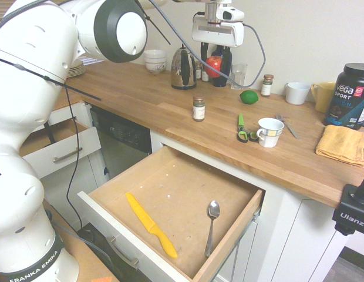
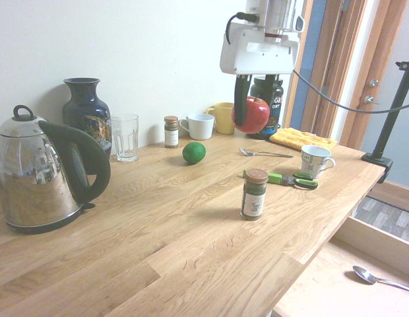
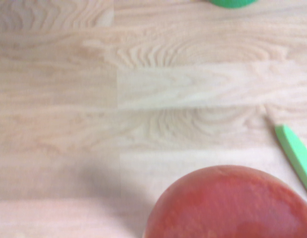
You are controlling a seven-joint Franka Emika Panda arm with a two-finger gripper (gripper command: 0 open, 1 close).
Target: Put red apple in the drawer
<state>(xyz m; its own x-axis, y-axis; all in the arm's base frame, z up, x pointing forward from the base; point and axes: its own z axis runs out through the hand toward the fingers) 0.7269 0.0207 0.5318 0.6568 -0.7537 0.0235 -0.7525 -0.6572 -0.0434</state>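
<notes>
Jaws pinching the red apple (image 1: 213, 66), up above the countertop (image 1: 170, 120); lift made, carry in hand

Drawer (image 1: 120, 255) stands open below the countertop's front edge; next move should clear that edge, lower the apple inside, then let go

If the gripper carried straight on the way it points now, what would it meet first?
Pointing down, the gripper, with the red apple in its grip, would probably meet the wooden countertop, apple first. The nearer spice jar might be in line; depth is unclear.
</notes>
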